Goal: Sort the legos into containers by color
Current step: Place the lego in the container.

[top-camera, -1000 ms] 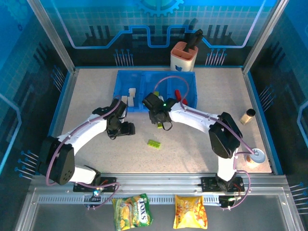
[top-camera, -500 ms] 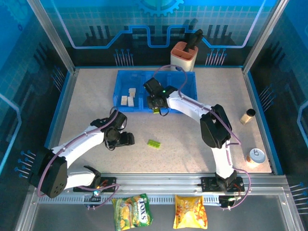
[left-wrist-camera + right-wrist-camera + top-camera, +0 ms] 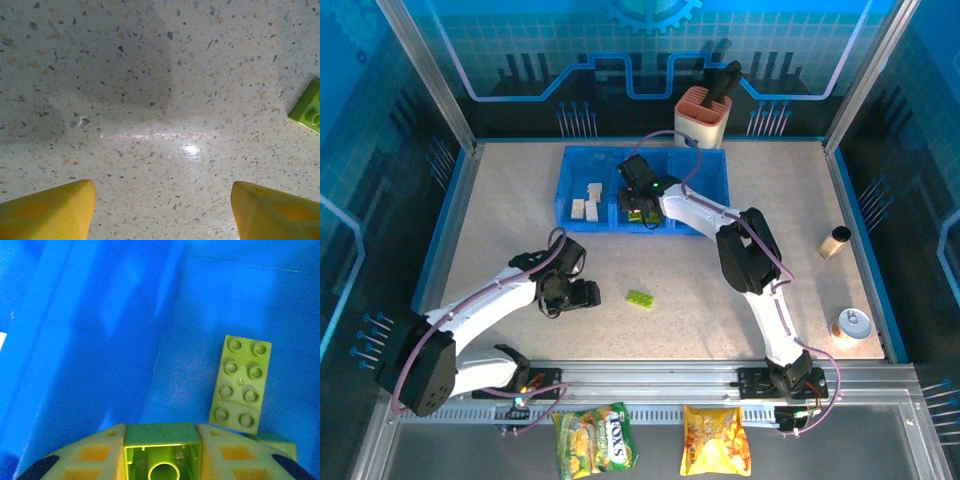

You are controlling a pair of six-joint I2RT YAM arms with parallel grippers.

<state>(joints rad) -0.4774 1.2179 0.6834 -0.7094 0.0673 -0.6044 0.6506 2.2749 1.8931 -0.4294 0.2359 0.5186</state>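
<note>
Speckled surface (image 3: 500,230) inside a blue-walled cell, with the joined blue containers (image 3: 715,165) set toward twelve o'clock: the right tool (image 3: 640,205) hangs over the middle compartment, clenched on a lime lego (image 3: 161,440) whose hollow underside faces the wrist camera, apparently held there so the piece drops among its own colour. A second lime lego (image 3: 241,385) lies studs-up on that compartment's floor, at two o'clock from the held one. Cream legos (image 3: 585,203) sit in the neighbouring compartment at nine o'clock. The left tool (image 3: 162,210) hovers low over bare surface, fingers spread and grasping nothing, with a loose lime lego (image 3: 640,298) close by at its three o'clock, likely the next pick-up, judging by its nearness
</note>
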